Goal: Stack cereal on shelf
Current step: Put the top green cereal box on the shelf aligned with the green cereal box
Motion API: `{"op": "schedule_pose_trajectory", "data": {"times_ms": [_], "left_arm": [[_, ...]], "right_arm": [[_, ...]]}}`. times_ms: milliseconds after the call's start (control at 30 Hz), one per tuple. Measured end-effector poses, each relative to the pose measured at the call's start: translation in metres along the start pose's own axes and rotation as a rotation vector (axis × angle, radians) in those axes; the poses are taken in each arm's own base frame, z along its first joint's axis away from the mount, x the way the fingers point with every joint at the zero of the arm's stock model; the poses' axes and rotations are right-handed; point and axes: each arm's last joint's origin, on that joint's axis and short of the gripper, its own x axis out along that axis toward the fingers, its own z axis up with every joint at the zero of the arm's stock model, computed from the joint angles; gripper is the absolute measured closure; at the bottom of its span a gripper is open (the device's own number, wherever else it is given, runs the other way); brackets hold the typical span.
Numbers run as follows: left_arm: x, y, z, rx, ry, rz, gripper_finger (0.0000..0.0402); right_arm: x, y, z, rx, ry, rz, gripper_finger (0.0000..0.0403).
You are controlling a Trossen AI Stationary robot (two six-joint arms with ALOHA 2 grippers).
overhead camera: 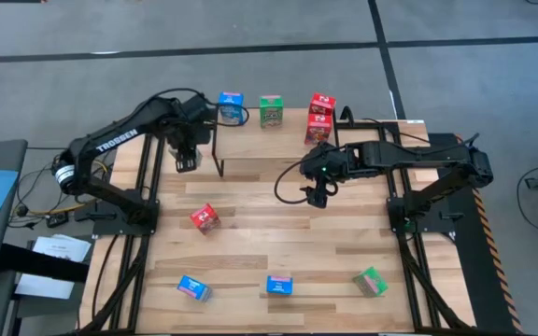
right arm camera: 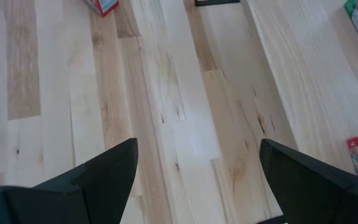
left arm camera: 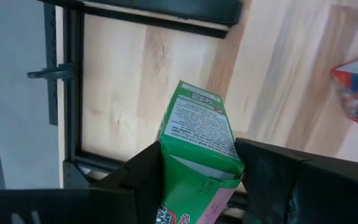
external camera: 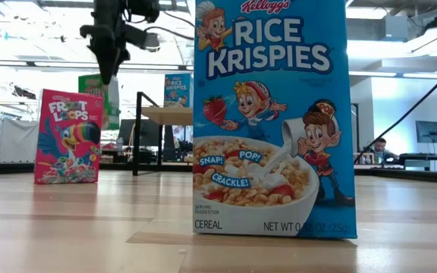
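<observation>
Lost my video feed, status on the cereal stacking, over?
Left gripper shut on green cereal box, by the shelf. Right gripper open, empty, mid-table. Nothing in the way.

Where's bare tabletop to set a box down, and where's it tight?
Free: the wide strip between the lone red box and the front row, blue boxes and green box; also right of that red box, under the open right tool. Crowded: the back edge by the shelf.
</observation>
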Motion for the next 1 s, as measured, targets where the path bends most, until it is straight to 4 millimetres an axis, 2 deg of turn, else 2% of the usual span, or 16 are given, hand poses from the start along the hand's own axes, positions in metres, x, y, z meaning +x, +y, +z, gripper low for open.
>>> {"op": "schedule_pose_trajectory", "data": {"times_ms": [233,567,733,1000], "left_arm": [[-0.039,-0.005,0.002,-0.015,-0.047,0.005,0.0226],[-0.091,-0.016,0.007,-0.035,-0.227,0.032,0.0226],[-0.103,-0.017,0.014,-0.036,-0.339,0.052,0.0226],[-0.105,-0.013,0.036,-0.033,-0.497,0.097,0.0226]], "right_arm": [[0.000,0.003,0.000,-0.007,0.002,0.029,0.0041],[-0.001,0.007,0.004,-0.008,-0.045,0.041,0.0004],[-0.002,0.007,0.011,0.000,-0.114,0.047,0.0010],[-0.005,0.008,0.028,-0.082,-0.299,0.042,0.0010]]}}
